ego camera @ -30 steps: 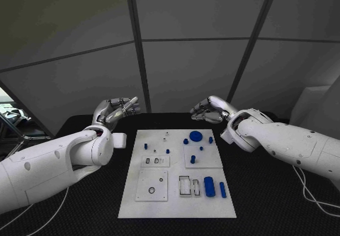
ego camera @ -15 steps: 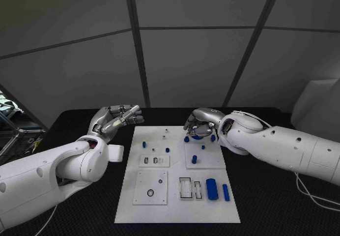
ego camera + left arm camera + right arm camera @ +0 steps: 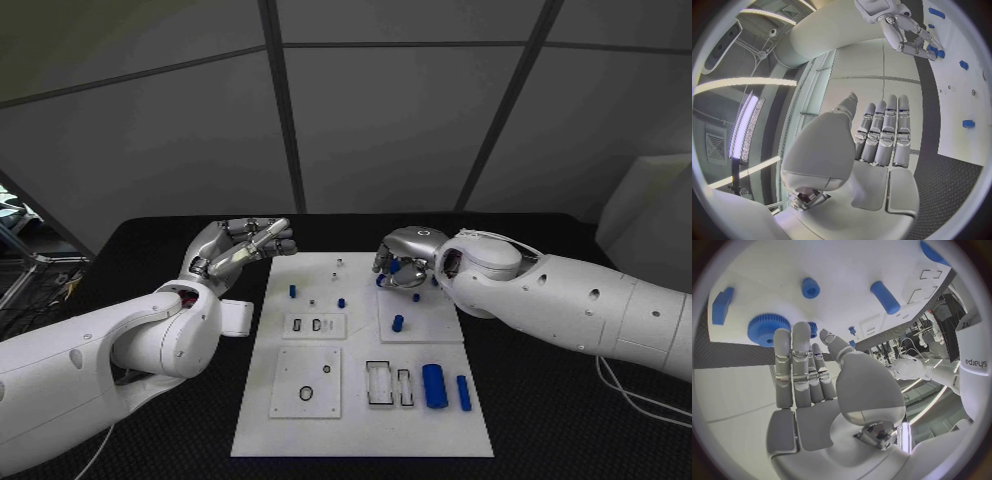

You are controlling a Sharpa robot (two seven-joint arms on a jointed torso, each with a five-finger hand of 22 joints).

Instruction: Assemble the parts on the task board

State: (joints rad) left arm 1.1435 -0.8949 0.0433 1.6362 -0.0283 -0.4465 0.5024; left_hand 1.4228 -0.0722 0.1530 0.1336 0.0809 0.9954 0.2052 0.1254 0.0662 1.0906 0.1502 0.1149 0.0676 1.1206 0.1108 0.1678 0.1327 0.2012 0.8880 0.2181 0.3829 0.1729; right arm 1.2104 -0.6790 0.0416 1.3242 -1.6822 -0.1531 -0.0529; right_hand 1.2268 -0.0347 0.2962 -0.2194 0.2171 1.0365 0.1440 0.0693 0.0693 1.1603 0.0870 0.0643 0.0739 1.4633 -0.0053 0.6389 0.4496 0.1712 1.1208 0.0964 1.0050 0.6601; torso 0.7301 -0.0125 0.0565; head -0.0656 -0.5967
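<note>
Two hands: you are watching both over the far end of the task board (image 3: 361, 400), and the change is on the right side.

Right hand: your right hand (image 3: 405, 262) has come down over the last second from beyond the board's far edge to the upper right of the board in the head view; it is now hovering right over the blue gear (image 3: 768, 328).

Right hand state: its fingers (image 3: 799, 365) are lying straight and side by side in the right wrist view, grasping nothing; the tips are reaching just short of the gear, and contact cannot be told.

Left hand: your left hand (image 3: 238, 245) is staying off the board's upper left corner, fingers (image 3: 886, 132) extended together, empty.

Gear location: it is sitting near the board's far right corner, with a small blue peg (image 3: 810, 287) and a longer blue cylinder (image 3: 885, 297) close by on the white surface.

Other parts: you are still seeing two blue cylinders (image 3: 434, 385) lying low right on the board in the head view, beside two slots, untouched.

Meaning: you are likely opening the job with the gear; the approach looks nearly done and the grasp is not yet made.

Next: you probably need the fingers curling round the gear's rim before any lift.
</note>
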